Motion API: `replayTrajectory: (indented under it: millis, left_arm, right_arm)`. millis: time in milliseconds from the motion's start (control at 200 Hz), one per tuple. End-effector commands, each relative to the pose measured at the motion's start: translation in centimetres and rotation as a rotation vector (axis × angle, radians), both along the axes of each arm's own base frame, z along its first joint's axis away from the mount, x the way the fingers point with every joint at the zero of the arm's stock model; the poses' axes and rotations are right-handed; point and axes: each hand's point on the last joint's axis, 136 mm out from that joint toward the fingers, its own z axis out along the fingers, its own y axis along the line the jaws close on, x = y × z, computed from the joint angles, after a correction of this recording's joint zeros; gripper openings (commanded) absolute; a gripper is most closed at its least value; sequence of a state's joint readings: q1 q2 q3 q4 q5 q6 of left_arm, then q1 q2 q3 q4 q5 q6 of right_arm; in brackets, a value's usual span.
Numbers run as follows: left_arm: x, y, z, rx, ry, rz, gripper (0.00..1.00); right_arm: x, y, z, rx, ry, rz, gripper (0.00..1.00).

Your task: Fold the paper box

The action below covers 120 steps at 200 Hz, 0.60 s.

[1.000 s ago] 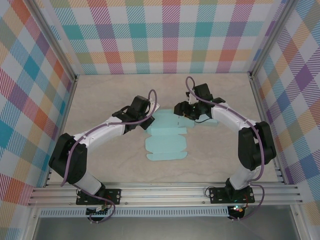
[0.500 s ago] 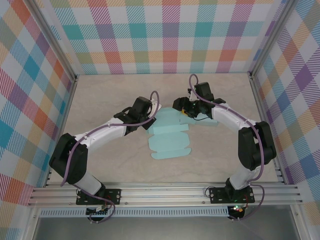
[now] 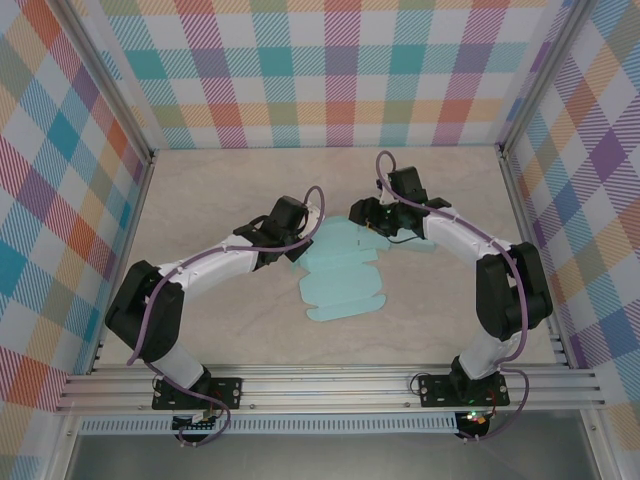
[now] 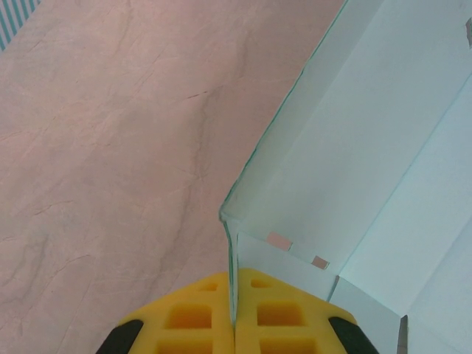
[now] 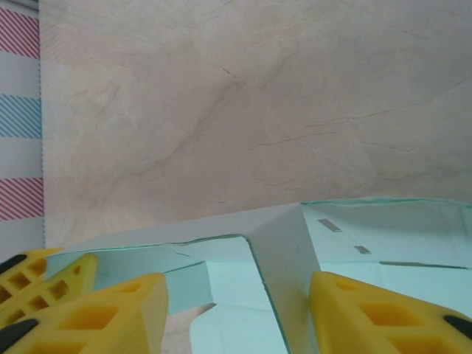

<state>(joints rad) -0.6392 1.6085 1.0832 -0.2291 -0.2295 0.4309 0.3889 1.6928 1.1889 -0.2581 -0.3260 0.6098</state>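
Near end of the teal paper box lies flat at mid-counter, flaps unfolded. Farther up, my left claw is clamped on a raised side wall. My right claw sits apart, straddling a lifted corner. Early going, I judge: most walls left to raise and tuck.

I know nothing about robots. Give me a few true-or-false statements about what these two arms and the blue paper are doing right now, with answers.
1. The paper box is light blue. True.
2. The left gripper is pinched shut on an upright edge of the box. True.
3. The right gripper is pressed shut. False: it is open, with a raised flap of the box in the gap.
4. The box lies on a checked surface. False: the table is plain beige; the walls are checked.
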Motion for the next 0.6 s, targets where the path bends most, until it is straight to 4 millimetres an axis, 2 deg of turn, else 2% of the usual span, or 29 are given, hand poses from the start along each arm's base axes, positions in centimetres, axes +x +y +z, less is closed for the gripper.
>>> replayTrajectory:
  millis: [0,255,300,475,595]
  left_arm:
    - [0.0,-0.8,0.4,0.016,-0.009,-0.028,0.02]
    - [-0.1,-0.9,0.5,0.013,-0.003,-0.039,0.04]
    - [0.0,-1.0,0.6,0.016,-0.003,-0.042,0.09]
    - [0.3,-0.5,1.0,0.089,0.016,-0.061,0.38]
    - [1.4,-0.2,2.9,0.107,-0.005,-0.076,0.46]
  right_arm:
    - [-0.5,-0.4,-0.3,-0.056,-0.03,0.034,0.49]
    - [0.2,-0.5,-1.5,-0.109,-0.046,0.061,0.32]
    - [0.3,-0.5,-1.8,-0.123,-0.054,0.072,0.28]
    - [0.5,-0.5,-2.3,-0.186,-0.119,0.142,0.0]
    - [0.5,-0.1,-2.1,-0.229,-0.187,0.215,0.0]
